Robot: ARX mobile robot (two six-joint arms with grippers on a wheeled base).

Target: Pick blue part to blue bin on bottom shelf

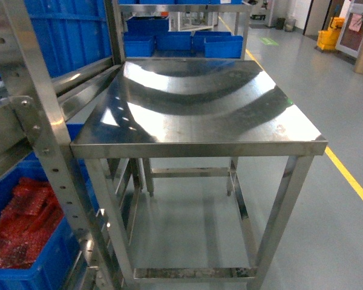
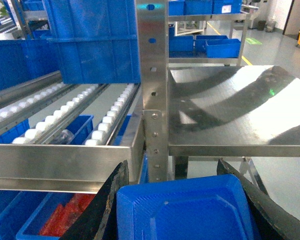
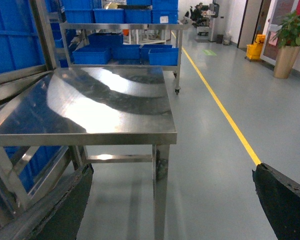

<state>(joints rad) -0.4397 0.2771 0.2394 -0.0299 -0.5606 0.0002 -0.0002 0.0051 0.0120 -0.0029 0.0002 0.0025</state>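
Note:
The blue part (image 2: pixel 185 210), a shallow tray-shaped plastic piece, fills the bottom of the left wrist view. My left gripper (image 2: pixel 172 167) is shut on it, one black finger pressed to each side. Just ahead and to the left runs the flat front rail of a shelf (image 2: pixel 65 160), with rows of white roller wheels (image 2: pixel 107 117) behind it. A large blue bin (image 2: pixel 95 45) stands on those rollers further back. My right gripper (image 3: pixel 171 172) hangs open over the grey floor with nothing in it. Neither gripper shows in the head view.
A flat-topped steel table (image 1: pixel 199 148) stands beside the rack, whose upright post (image 2: pixel 152 100) is directly ahead of the held part. Below the roller level sits a blue bin of red parts (image 1: pixel 24 241). More blue bins (image 1: pixel 181 42) stand behind the table. A yellow line (image 3: pixel 225 115) crosses the floor.

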